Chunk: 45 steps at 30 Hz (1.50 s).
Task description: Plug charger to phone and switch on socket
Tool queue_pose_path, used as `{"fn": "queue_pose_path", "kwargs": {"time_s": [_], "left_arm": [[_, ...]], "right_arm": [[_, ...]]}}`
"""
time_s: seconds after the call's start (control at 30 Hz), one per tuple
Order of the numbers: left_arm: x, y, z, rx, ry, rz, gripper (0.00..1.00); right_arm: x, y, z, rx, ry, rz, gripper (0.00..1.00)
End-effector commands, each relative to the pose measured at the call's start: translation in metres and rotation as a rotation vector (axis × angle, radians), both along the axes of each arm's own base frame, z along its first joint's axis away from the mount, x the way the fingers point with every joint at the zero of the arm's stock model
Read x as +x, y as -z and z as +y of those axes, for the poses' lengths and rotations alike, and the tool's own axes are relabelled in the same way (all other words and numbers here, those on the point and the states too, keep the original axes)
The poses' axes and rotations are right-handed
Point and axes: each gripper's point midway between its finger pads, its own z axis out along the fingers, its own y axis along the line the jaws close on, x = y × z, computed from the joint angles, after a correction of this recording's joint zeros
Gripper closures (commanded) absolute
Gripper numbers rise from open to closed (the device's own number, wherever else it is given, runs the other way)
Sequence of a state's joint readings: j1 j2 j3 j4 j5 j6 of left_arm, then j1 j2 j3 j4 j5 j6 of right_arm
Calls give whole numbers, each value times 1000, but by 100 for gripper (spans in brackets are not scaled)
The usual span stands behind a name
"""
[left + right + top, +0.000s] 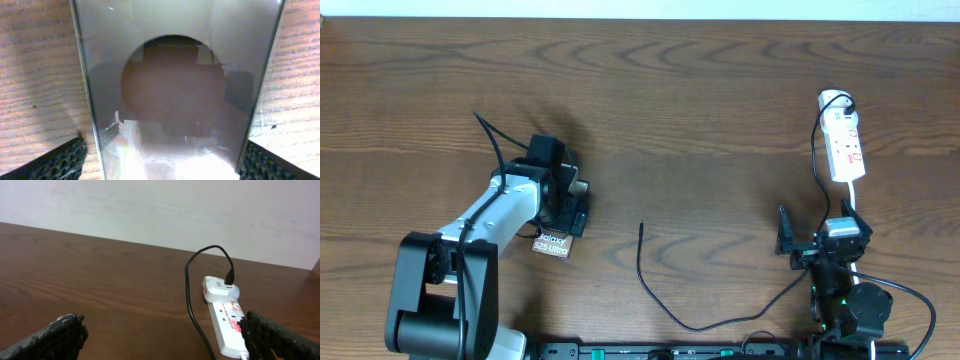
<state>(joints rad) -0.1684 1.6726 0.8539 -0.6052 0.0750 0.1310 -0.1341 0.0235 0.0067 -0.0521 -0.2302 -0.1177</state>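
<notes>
Dark brown wood grain runs across the worktop (700,100), matte, with long wavy streaks. At about 8 o'clock the left hand (565,205) hangs over the phone (553,243), a flat dark slab lying on the wood, with the white-lettered end showing at 6 o'clock of the hand. In the wrist view the phone's glossy face fills the picture, a brownish oval at its middle and blurred reflections across it. The hand is spread wide, with one black, knurled finger (60,162) just outside each long edge of the handset; whether the pads press those edges I cannot tell. At about 5 o'clock the right hand (818,228) is raised well above the worktop, its two rough black fingers (55,337) far apart with nothing between them. The charger (640,260), a thin black cable, lies loose on the wood. Its free tip rests near the centre of the worktop, well apart from the phone, and the line curves toward 6 o'clock, then sweeps toward 3 o'clock past the right hand. Farther off, at about 2 o'clock, lies the socket (847,150), a narrow white plastic strip with red markings. At its far end sits a rounded white plug (834,100), with the cable's small black connector seated in it. Beyond the worktop's far edge stands a pale, faintly mottled wall (150,210).
</notes>
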Motion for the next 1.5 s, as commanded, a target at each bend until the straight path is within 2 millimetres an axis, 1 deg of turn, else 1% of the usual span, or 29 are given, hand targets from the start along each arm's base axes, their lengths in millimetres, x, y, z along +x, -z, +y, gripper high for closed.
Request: {"fn": "queue_pose_path", "kwargs": {"time_s": [0.0,0.27,0.33,0.37,0.43,0.7,0.93,1.13,1.27,1.47], "left_arm": [[-36,27,4,5,-14,135,11],[-35,27,4,5,-14,134,11],[-35,27,4,5,-14,131,9],[-34,27,4,4,-14,128,6],[-32,27,4,3,-13,120,5],[-27,27,3,-1,-13,99,4],[-17,27,-2,-26,-17,58,5],[-24,27,-2,-29,-16,89,5],[-32,27,5,12,-17,120,5],[-32,27,6,14,-17,118,5]], "right_arm": [[0,1,1,-11,-2,1,1],[0,1,1,-11,-2,1,1],[0,1,1,-11,-2,1,1],[0,1,1,-11,-2,1,1],[0,1,1,-11,-2,1,1],[0,1,1,-11,-2,1,1],[0,1,1,-11,-2,1,1],[0,1,1,-11,-2,1,1],[0,1,1,-11,-2,1,1],[0,1,1,-11,-2,1,1]]}}
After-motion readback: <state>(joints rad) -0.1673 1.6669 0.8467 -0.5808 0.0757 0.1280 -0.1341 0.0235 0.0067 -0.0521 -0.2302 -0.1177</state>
